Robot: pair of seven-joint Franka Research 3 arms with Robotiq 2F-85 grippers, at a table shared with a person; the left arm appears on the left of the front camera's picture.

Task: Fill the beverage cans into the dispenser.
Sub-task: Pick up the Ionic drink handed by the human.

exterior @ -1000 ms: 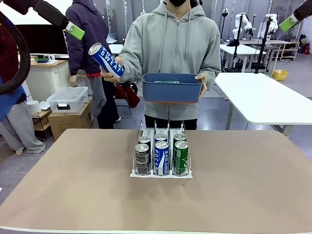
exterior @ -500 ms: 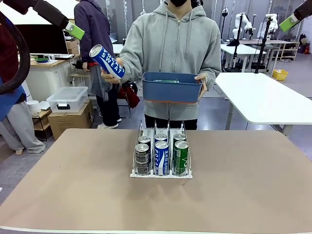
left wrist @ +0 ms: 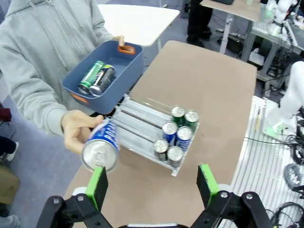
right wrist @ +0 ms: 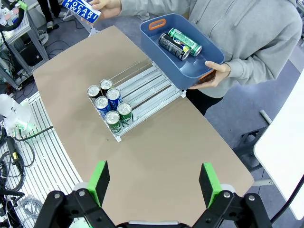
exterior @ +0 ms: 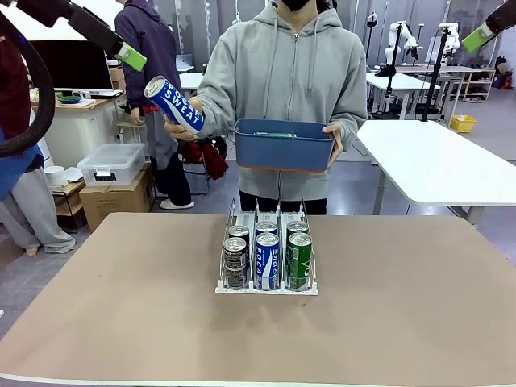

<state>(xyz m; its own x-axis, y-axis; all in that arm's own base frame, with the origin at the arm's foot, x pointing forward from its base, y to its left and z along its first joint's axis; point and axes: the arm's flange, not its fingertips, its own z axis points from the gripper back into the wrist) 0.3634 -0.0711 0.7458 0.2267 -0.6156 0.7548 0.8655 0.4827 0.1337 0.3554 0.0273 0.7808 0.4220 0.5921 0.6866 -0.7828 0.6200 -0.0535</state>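
Note:
The dispenser (exterior: pixel 266 289) stands mid-table with several beverage cans at its front: dark grey (exterior: pixel 235 262), blue-and-white (exterior: pixel 267 260) and green (exterior: pixel 299 260). Across the table a person holds one blue-and-white can (exterior: pixel 175 103) tilted in one hand and a blue bin (exterior: pixel 284 147) in the other. Inside the bin (right wrist: pixel 209 54) lie a green can (right wrist: pixel 184 42) and a dark can (right wrist: pixel 173 47). My left gripper (left wrist: pixel 152 183) hangs open high above the table, close to the held can (left wrist: pixel 100 151). My right gripper (right wrist: pixel 154 183) is open too, high up and well to the right of the dispenser (right wrist: pixel 147 85).
The brown table (exterior: pixel 121 306) has bare room to the left, right and front of the dispenser. A white table (exterior: pixel 439 161) stands at the far right. On the floor at the far left sits a cardboard box (exterior: pixel 117 197) with a clear storage box on top. Another person stands behind.
The person's hand has shifted the blue-and-white can slightly left and down. My left gripper has drifted a little to the right. The person in the background has moved.

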